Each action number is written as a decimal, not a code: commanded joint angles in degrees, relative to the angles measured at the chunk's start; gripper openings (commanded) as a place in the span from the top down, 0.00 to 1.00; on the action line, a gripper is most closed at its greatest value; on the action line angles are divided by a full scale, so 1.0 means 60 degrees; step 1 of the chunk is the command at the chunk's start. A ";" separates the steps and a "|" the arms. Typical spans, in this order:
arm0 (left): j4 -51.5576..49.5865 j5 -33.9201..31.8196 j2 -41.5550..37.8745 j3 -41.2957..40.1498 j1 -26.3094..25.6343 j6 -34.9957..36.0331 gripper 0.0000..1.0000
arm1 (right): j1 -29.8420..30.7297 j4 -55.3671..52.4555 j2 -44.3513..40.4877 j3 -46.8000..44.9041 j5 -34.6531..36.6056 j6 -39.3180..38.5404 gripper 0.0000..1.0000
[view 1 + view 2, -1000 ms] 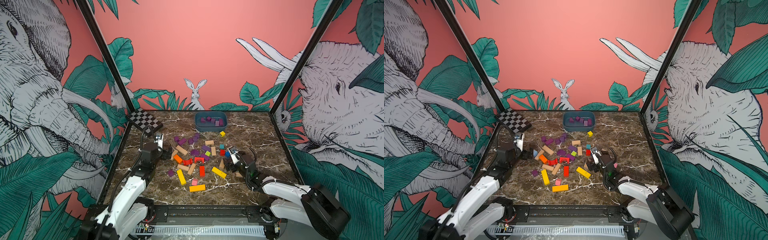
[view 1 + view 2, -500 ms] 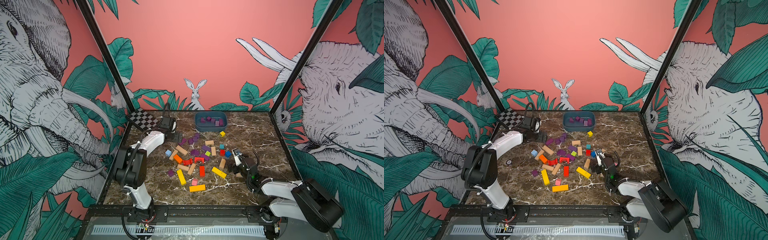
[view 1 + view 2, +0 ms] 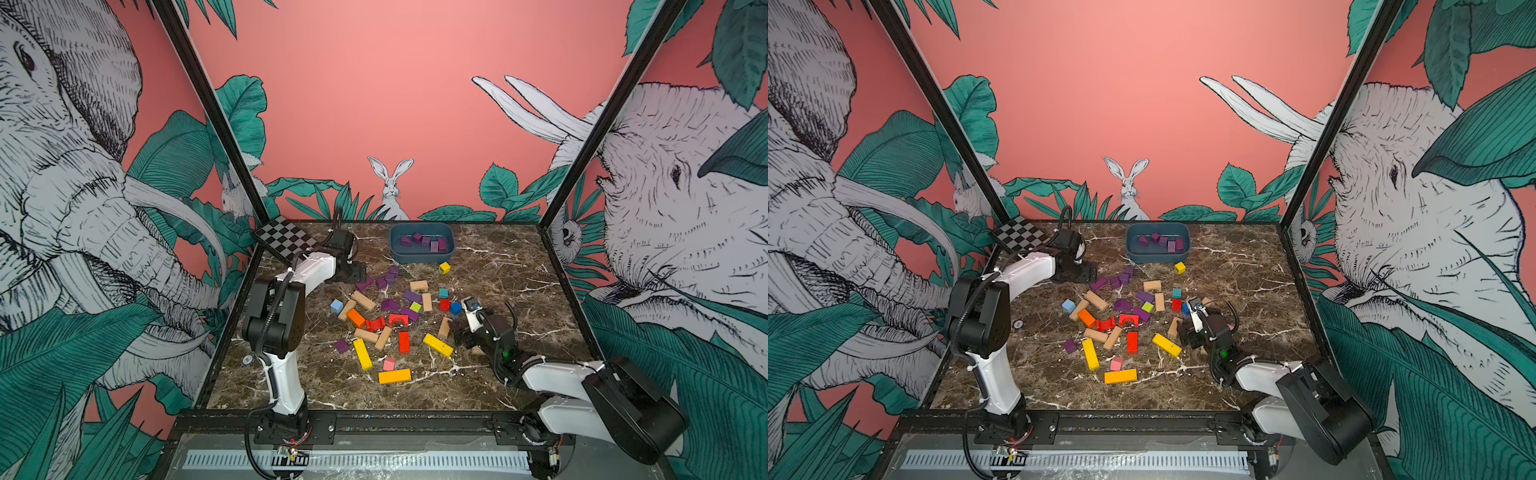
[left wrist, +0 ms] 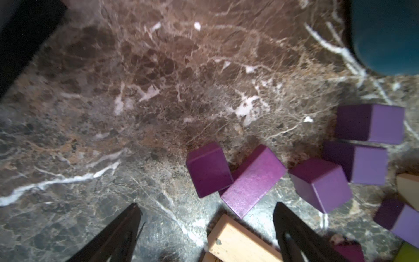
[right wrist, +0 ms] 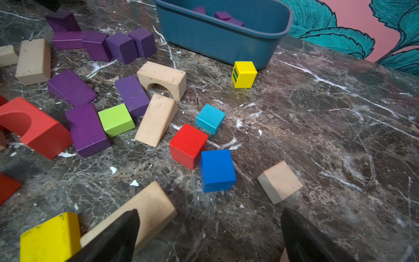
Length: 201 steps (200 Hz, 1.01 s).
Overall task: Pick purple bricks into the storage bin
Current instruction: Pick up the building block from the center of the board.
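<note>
A brown marble table (image 3: 511, 266) is strewn with coloured blocks. At its far edge sits a blue bin (image 3: 422, 257) with about five purple bricks (image 3: 424, 242) lying inside. More purple ones lie loose on the table. A tight cluster (image 3: 386, 277) sits just in front of the bin's left corner, several are mixed into the middle pile, and a lone cube (image 3: 341, 345) lies at the pile's near left edge.

The left gripper (image 4: 206, 204) hangs low just beside the cluster, its jaws wide apart with nothing between them. In the left wrist view, two purple blocks touching each other lie just ahead of its fingertips.

The right gripper (image 5: 209, 209) hovers low at the right side of the pile, also spread wide and empty. A blue cube (image 5: 216, 170) and a red cube (image 5: 187, 145) lie just ahead of it. A yellow cube (image 3: 444, 267) sits beside the bin.
</note>
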 commanded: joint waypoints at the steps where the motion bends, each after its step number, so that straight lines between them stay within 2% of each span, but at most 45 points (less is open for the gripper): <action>1: -0.0222 0.0013 -0.0070 0.0192 -0.0037 -0.0489 0.07 | -0.0035 0.0414 0.0072 0.0238 -0.0122 -0.0034 0.01; 57: -0.0077 -0.0355 0.0171 0.0223 -0.0040 -0.1108 0.09 | -0.0035 0.0302 0.0191 0.0334 -0.0249 -0.0073 0.01; 98: -0.0018 -0.0144 0.0518 0.0437 -0.0031 -0.1171 0.19 | -0.0036 0.0266 0.0209 0.0377 -0.0311 -0.0094 0.01; 145: 0.0097 -0.0331 0.0627 0.0539 -0.0034 -0.1199 0.21 | -0.0036 0.0278 0.0205 0.0353 -0.0376 -0.0107 0.01; 165: 0.0143 -0.0418 0.0719 0.0632 -0.0031 -0.1262 0.27 | -0.0032 0.0278 0.0216 0.0361 -0.0377 -0.0104 0.01; 179: 0.0189 -0.0460 0.0810 0.0665 -0.0027 -0.1376 0.44 | -0.0035 0.0272 0.0206 0.0362 -0.0398 -0.0111 0.01; 201: 0.0143 -0.0453 0.0990 0.0802 -0.0031 -0.1446 0.46 | -0.0036 0.0278 0.0212 0.0361 -0.0417 -0.0111 0.01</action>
